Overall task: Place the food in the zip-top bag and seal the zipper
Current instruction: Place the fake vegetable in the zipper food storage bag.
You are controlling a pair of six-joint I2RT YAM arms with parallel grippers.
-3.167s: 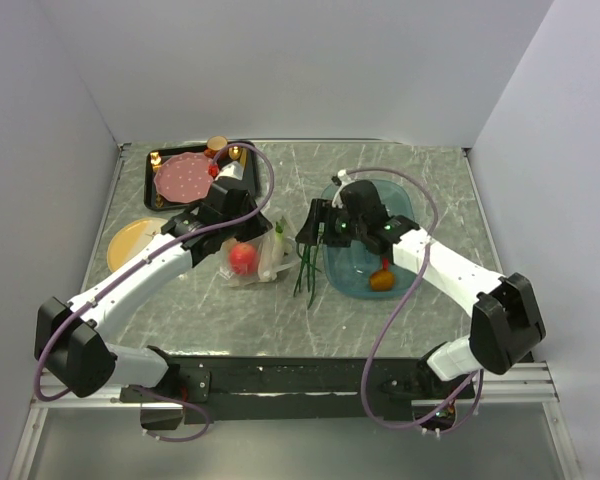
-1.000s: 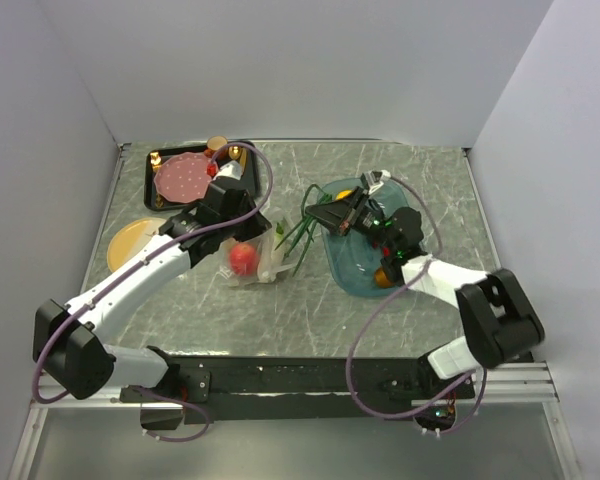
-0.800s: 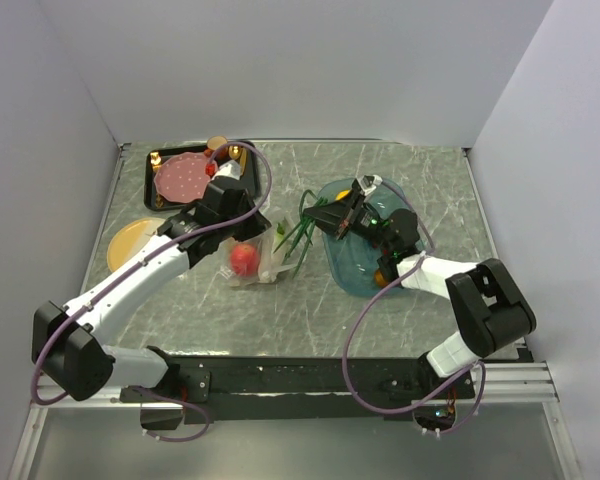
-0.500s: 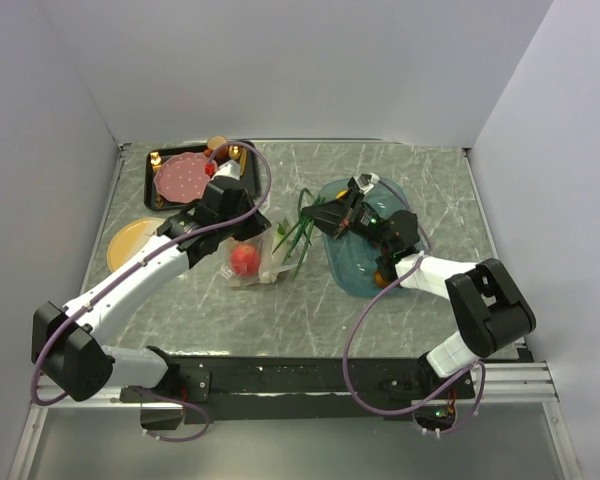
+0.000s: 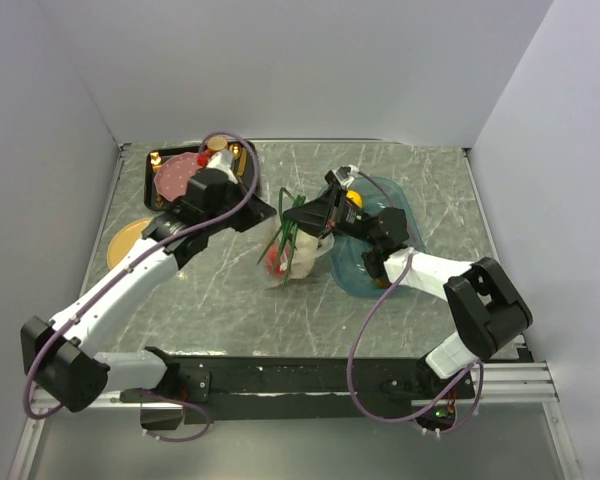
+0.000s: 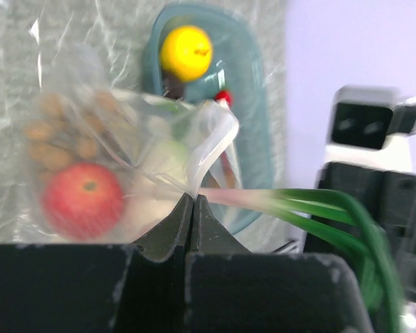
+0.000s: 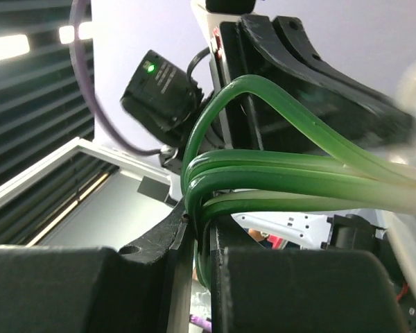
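The clear zip-top bag (image 5: 298, 256) hangs by its mouth edge from my left gripper (image 6: 193, 198), which is shut on the plastic. Its whitish zipper (image 6: 215, 137) curls open just past the fingertips. Inside lie a red apple (image 6: 82, 200), a brown nut cluster (image 6: 54, 132) and a white piece (image 6: 163, 164). My right gripper (image 7: 202, 225) is shut on the looped end of the green leaves (image 7: 284, 173), whose pale stem (image 6: 229, 198) points into the bag mouth. Both grippers meet above the bag in the top view, left gripper (image 5: 268, 214) and right gripper (image 5: 302, 215). A yellow fruit (image 6: 186, 53) and a red chili (image 6: 224, 96) lie in the teal tray (image 6: 263, 118).
A black tray (image 5: 152, 190) at the back left holds the pink dotted plate (image 5: 175, 178) and a small brown cup (image 5: 217, 143). A yellow plate (image 5: 127, 240) lies in front of it. The teal tray (image 5: 372, 268) sits right of the bag.
My left gripper has pulled the bag up. The right gripper has carried the green leaves left, up to the bag's mouth.
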